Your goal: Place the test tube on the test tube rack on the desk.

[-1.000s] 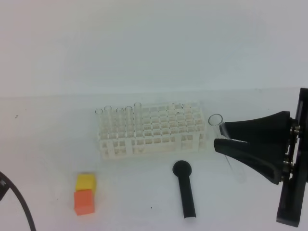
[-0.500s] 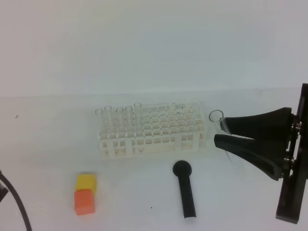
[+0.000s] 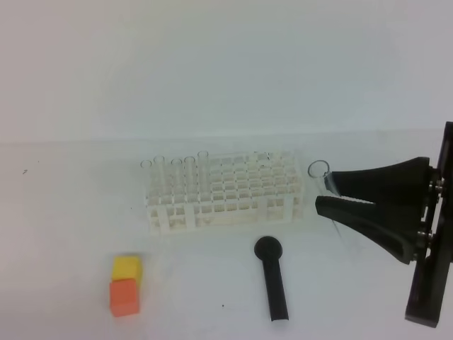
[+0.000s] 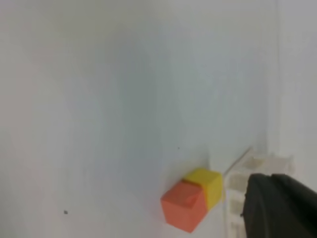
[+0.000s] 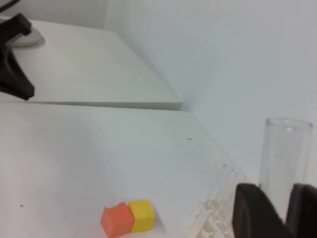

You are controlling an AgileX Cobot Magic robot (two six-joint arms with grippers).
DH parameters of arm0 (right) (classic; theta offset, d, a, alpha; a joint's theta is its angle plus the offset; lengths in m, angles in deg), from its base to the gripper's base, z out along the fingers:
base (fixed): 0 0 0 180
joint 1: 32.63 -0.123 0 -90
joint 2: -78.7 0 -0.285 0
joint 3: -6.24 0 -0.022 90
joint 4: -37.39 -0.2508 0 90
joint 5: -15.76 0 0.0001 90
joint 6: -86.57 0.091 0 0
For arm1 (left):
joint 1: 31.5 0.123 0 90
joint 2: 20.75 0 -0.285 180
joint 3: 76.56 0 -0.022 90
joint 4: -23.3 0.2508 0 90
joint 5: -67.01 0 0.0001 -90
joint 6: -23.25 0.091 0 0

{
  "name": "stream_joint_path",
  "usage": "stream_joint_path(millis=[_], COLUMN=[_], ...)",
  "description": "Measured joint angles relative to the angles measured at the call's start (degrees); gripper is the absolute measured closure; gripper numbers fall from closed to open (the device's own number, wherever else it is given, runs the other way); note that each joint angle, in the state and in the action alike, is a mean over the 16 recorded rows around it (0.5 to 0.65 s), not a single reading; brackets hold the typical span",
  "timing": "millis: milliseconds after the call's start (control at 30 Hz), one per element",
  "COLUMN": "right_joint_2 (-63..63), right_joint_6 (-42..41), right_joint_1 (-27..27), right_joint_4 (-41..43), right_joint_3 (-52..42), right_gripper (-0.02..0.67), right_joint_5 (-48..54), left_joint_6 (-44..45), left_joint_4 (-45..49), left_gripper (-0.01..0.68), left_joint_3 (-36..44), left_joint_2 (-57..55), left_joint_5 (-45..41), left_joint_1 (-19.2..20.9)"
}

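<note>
The right gripper (image 3: 324,195) reached in from the right edge of the exterior high view, its two black fingers (image 3: 368,216) narrowed onto a clear test tube (image 3: 320,172). The tube sat between them near its upper part, its rimmed open mouth rising above the upper finger and its lower length slanting down and to the right behind the lower finger. Held so, it hung above the white counter (image 3: 71,234), just beside the right end of the test tube rack (image 3: 223,193) and not in any hole. In the right wrist view the same tube (image 5: 286,163) stood upright between the dark fingertips (image 5: 255,210).

The white lattice rack stood on the counter near the middle of the scene. Several other clear tubes (image 3: 174,177) stood in holes along its left part; how many could not be told for certain.

In front of the rack, a black round-headed tool (image 3: 272,278) lay on the counter with its head toward the rack. To the front left, a yellow block (image 3: 126,267) and an orange block (image 3: 123,296) sat touching each other.

The left gripper showed only as a dark shape at the lower right corner of the left wrist view (image 4: 280,206), closed with nothing in it, near the two blocks.
</note>
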Motion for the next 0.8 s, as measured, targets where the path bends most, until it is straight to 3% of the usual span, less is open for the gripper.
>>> stream_joint_path(millis=[200,433,600,800], right_joint_2=[-1.50,-4.54,-6.37,-7.09], right_joint_6=[-0.18,-0.62,-0.96,-1.29], right_joint_1=[0.00,0.00,0.00,0.00], right_joint_4=[-0.03,-0.18,-0.66,-1.58], right_joint_3=[0.00,-0.04,-0.06,-0.07], right_gripper=[0.524,0.524,0.524,0.524], right_joint_5=[-0.20,-0.28,-0.26,-0.23], left_joint_6=[0.03,3.40,10.71,19.57], left_joint_4=[-13.71,-21.03,-15.33,1.78], left_gripper=[0.674,0.674,0.674,0.674], left_joint_3=[4.11,8.73,10.24,10.40], left_joint_2=[3.52,4.61,3.83,0.27], left_joint_5=[-0.18,2.04,7.27,16.91], left_joint_1=[10.20,15.80,16.76,17.73])
